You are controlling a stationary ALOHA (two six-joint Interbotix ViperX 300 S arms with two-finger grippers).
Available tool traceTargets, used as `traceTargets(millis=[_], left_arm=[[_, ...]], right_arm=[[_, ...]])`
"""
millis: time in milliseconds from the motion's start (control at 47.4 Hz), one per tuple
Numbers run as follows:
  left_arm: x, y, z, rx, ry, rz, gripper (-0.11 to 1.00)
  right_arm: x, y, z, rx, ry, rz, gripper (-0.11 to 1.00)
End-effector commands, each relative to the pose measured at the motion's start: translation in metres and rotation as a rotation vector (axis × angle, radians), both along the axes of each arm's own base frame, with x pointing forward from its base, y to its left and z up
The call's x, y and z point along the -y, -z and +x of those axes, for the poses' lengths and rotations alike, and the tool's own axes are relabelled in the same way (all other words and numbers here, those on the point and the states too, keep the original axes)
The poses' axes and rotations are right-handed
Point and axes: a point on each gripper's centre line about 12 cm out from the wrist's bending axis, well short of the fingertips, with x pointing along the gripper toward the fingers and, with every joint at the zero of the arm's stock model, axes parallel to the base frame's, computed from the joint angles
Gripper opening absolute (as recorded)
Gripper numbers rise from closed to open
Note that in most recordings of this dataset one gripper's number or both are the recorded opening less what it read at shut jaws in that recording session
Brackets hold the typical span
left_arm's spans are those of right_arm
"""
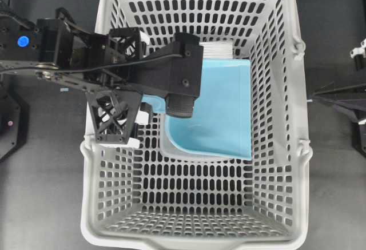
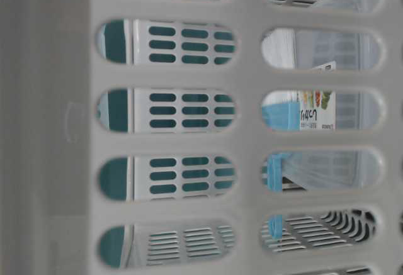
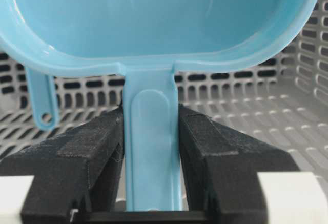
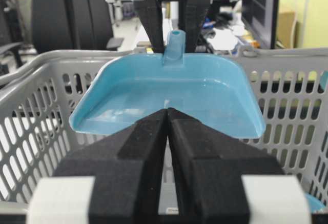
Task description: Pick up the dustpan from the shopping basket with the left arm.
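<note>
I am working from the left side of the overhead view, where the left arm [image 1: 51,50] is reaching in over the shopping basket [image 1: 286,44]. Its tool [image 3: 152,147] is clenched on the dustpan [image 1: 223,112], with the black fingers [image 3: 95,157] pressing on both sides of the thin handle just below the pan's rim, as the left wrist view shows plainly. In the right wrist view the pan is showing above the basket's rim and tilted, so I am judging it already lifted clear of the floor, though the overhead view alone cannot confirm the height. I am treating the dustpan as light, stiff and rather slick plastic; the narrow handle is the sensible place to hold it, but the broad pan hanging off it could swing or twist in the grip, so I am favouring slow moves. A second light blue handle [image 3: 42,101] with a hole is lying in the basket below it, and white bristles [image 1: 217,48] are peeking out at the pan's far edge. Further right, the right tool [image 4: 168,147] is waiting outside the basket with its fingers pressed together on nothing.
</note>
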Motion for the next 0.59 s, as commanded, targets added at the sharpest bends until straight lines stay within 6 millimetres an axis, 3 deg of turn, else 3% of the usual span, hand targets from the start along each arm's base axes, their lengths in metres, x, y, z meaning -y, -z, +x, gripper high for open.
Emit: traceTargets(millis=[0, 569], left_arm=[[0.0003, -0.0105, -0.0023, 0.031, 0.000, -0.001, 0.30], [0.0021, -0.0061, -0.0026, 0.019, 0.002, -0.002, 0.30]], right_arm=[[-0.0002, -0.0022, 0.0011, 0.006, -0.001, 0.005, -0.01], [-0.0002, -0.0015, 0.0010, 0.004, -0.001, 0.006, -0.01]])
